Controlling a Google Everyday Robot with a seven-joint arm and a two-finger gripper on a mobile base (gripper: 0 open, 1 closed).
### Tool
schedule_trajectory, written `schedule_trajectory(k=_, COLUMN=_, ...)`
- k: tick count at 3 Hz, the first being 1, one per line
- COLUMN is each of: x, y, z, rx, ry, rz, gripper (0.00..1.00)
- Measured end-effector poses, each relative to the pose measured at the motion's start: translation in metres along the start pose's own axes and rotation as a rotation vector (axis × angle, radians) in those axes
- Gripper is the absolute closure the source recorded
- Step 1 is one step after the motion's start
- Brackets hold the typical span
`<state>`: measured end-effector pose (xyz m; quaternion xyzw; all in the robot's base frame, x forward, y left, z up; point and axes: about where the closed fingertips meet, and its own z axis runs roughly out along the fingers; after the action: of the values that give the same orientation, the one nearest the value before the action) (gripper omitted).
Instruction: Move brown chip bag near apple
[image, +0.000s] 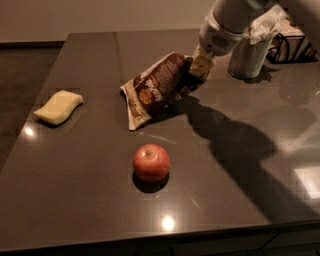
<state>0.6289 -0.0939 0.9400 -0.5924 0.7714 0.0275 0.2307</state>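
Note:
The brown chip bag is dark brown with cream ends and a round logo. It hangs tilted above the dark table, its right end raised and its lower left end close to the surface. My gripper is shut on the bag's upper right end, at the middle back of the table. The red apple sits on the table nearer the front, below and slightly left of the bag, apart from it.
A pale-yellow sponge lies at the left. A metal cylinder with a crumpled white bag on top stands at the back right, beside a dark wire basket. The arm's shadow falls across the right side.

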Motion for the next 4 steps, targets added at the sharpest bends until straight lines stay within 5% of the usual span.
schedule_trajectory(k=2, x=0.041, y=0.051, z=-0.023, rx=-0.1, ry=0.03, rz=-0.033, gripper=1.0)
schedule_trajectory(k=4, x=0.054, y=0.091, z=-0.022, rx=-0.185, ry=0.046, rz=-0.049, gripper=1.0)
